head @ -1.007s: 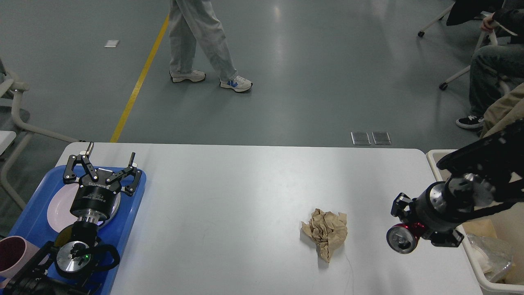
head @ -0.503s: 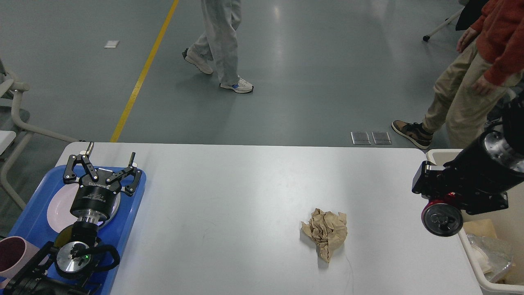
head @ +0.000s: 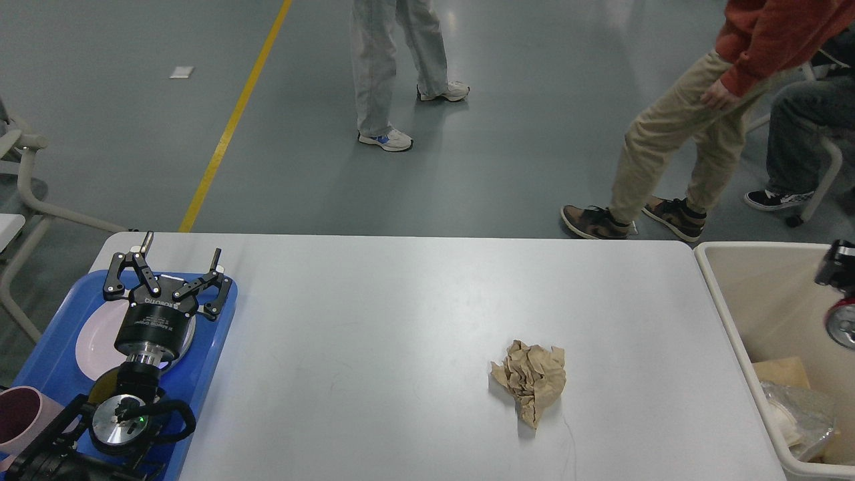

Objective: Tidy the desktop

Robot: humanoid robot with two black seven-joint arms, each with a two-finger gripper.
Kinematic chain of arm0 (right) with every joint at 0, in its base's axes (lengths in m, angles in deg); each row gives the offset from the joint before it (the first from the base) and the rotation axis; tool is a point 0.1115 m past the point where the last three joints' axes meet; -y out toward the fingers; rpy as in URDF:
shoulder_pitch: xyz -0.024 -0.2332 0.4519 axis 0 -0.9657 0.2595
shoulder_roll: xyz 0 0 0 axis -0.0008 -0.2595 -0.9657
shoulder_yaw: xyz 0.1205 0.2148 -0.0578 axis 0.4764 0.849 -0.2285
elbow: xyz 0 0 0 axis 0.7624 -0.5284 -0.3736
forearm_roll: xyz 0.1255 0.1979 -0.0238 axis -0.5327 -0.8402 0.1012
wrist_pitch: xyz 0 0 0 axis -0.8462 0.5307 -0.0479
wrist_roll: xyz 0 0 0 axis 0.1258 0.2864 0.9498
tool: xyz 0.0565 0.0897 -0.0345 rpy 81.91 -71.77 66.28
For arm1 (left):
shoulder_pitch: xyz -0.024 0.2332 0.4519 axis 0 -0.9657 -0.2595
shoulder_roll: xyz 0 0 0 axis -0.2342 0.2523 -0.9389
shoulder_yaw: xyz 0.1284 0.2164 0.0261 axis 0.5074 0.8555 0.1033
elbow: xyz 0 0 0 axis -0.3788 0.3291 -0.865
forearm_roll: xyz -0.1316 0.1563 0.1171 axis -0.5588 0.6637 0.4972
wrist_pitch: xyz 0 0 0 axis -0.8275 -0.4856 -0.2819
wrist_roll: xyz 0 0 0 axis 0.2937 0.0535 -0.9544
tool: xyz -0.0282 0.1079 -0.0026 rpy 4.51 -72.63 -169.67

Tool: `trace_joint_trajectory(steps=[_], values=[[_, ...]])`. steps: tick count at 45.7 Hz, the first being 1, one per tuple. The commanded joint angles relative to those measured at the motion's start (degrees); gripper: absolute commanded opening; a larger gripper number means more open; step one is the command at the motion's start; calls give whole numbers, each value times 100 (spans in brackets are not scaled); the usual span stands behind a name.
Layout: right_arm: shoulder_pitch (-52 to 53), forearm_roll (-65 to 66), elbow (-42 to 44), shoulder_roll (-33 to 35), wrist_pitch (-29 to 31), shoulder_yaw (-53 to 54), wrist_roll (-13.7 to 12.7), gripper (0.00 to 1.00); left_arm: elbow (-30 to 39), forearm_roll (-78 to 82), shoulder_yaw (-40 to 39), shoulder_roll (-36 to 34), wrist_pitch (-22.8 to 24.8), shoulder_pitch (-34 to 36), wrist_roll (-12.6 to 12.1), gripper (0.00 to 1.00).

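Left black two-finger gripper (head: 172, 262) hangs over the blue plastic tray (head: 215, 347), fingers spread apart with nothing between them. Under it, on the tray, a pale pink round plate (head: 90, 337); a mauve plastic cup (head: 20, 414) at the tray's near-left edge. The tray sits on the left end of the large white matte desktop (head: 401, 321). Right of the tray, well apart, a crumpled brown paper ball (head: 532, 379) lies on the desktop, toward its right half. Past the desktop's right edge, a cream plastic bin (head: 725, 294) holds a brown paper piece (head: 783, 369) and clear plastic wrap (head: 801, 411). Right gripper (head: 840, 300) barely in view above the bin at the frame edge, cut off; whether its fingers are apart or together cannot be told.
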Motion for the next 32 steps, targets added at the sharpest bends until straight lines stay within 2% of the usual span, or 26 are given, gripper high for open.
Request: trace_joint_trajectory(steps=[1, 12, 17, 21, 25, 32], values=[[-1373, 74, 1278, 363, -14, 660, 13, 0, -6, 1, -5, 0, 0, 9, 0, 96], [-4721, 66, 3861, 355, -137, 2699, 13, 0, 3, 1, 3, 0, 0, 0, 0, 96], [-6076, 83, 5013, -84, -357, 3464, 13, 0, -6, 1, 3, 0, 0, 9, 0, 96], [-6885, 83, 5936, -549, -716, 3720, 21, 0, -6, 1, 3, 0, 0, 9, 0, 96], [-7641, 74, 6613, -1094, -1331, 3817, 21, 0, 3, 1, -5, 0, 0, 9, 0, 96], [-8266, 22, 6790, -1596, -2272, 3826, -5, 0, -6, 1, 3, 0, 0, 9, 0, 96]])
